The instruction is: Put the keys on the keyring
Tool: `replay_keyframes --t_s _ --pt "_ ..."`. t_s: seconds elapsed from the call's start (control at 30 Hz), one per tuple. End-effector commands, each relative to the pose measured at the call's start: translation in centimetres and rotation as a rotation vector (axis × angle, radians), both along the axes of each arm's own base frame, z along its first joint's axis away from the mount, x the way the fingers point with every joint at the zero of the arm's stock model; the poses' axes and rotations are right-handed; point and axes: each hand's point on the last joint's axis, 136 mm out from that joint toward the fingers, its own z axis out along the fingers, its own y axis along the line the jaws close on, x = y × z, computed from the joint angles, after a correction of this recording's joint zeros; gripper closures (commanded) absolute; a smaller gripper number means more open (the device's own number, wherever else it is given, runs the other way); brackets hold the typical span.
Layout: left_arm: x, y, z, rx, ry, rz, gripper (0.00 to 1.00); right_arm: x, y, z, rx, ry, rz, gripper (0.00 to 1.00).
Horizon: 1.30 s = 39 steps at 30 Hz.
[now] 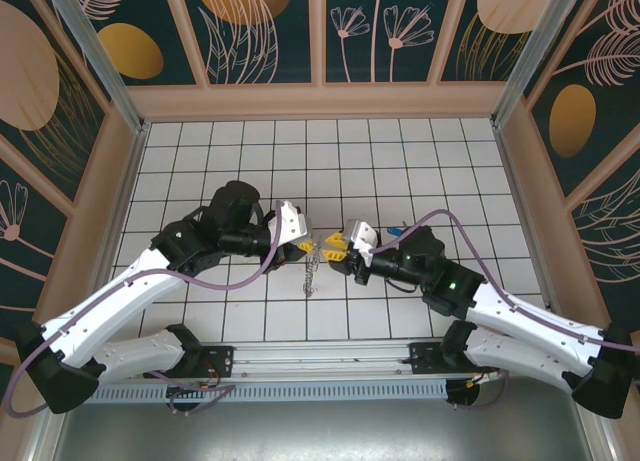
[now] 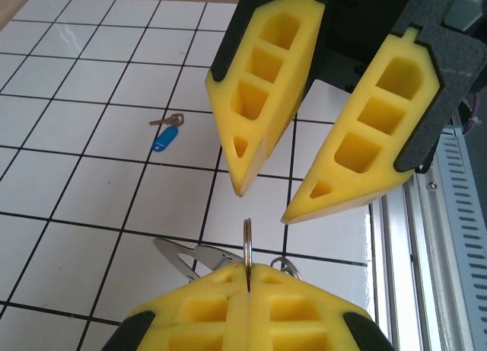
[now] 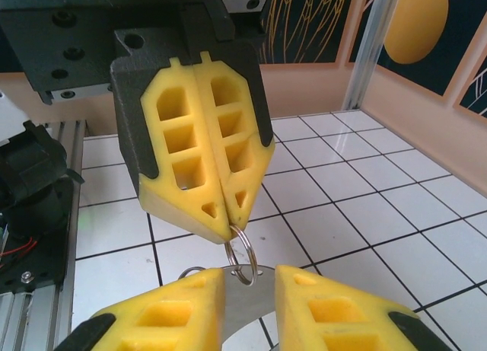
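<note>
Top view, centre of frame: left gripper [image 1: 306,247] and right gripper [image 1: 332,246] tip to tip above the white tiled table [image 1: 400,151]. Beaded chain [image 1: 312,269] dangling between them toward the lower edge.

Left gripper:
- Pressed fully shut, yellow pads flush together.
- Pinches the keyring [image 2: 247,240], a thin metal split ring (edge-on at bottom centre from the left wrist camera, an open hoop at centre from the right wrist camera).
- Grips only the ring's upper arc; lower part hangs free beyond the fingertips.

Right gripper:
- Stands open, fingers apart, nothing between them.
- Points at the ring from just beside it, with no contact visible.
- Sits upper middle to upper right in the left wrist frame, tips angled down toward the ring.

Flat silvery piece [image 2: 186,253]: low in the left wrist frame, just beside the ring. Cannot tell whether joined to it.

Blue key [image 2: 163,140]:
- Upper left of the left wrist frame, flat on a tile, well apart from ring and both grippers.
- Small brass-coloured bit at its upper end.
- Right of centre in the top view, near the right arm's upper side.
</note>
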Motion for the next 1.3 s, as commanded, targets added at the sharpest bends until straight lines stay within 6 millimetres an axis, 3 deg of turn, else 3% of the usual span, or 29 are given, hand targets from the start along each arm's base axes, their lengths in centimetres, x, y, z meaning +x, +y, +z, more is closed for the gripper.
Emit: replay_keyframes --t_s 0.0,0.57,0.67,0.8,0.9,0.93,1.03,1.27 --pt "-0.3 -0.2 0.9 0.011 -0.017 -0.035 1.00 -0.3 0.6 2.0 0.025 -0.037 0.029 0.76" --pt "-0.6 -0.2 0.6 0.056 -0.012 -0.064 1.00 0.7 2.0 0.5 -0.040 -0.010 0.027 0.72" --pt "-0.7 -0.2 0.7 0.057 -0.018 -0.066 1.00 0.7 2.1 0.6 -0.040 -0.012 0.030 0.79" --pt "-0.6 -0.2 0.8 0.046 -0.025 -0.062 1.00 0.4 2.1 0.8 -0.037 -0.016 0.045 1.00" --pt "-0.3 -0.2 1.3 0.009 -0.048 -0.033 1.00 0.1 1.9 1.4 -0.017 -0.030 0.055 1.00" --pt "-0.2 -0.1 1.7 -0.018 -0.065 -0.020 0.96 -0.1 1.7 1.6 -0.003 -0.036 0.060 1.00" --pt "-0.3 0.0 3.1 -0.119 -0.108 0.016 0.71 -0.8 1.1 2.8 0.049 -0.048 0.084 1.00" --pt "-2.1 -0.2 5.0 -0.334 -0.114 -0.026 0.63 -2.4 -0.5 6.1 0.275 -0.020 0.177 1.00"
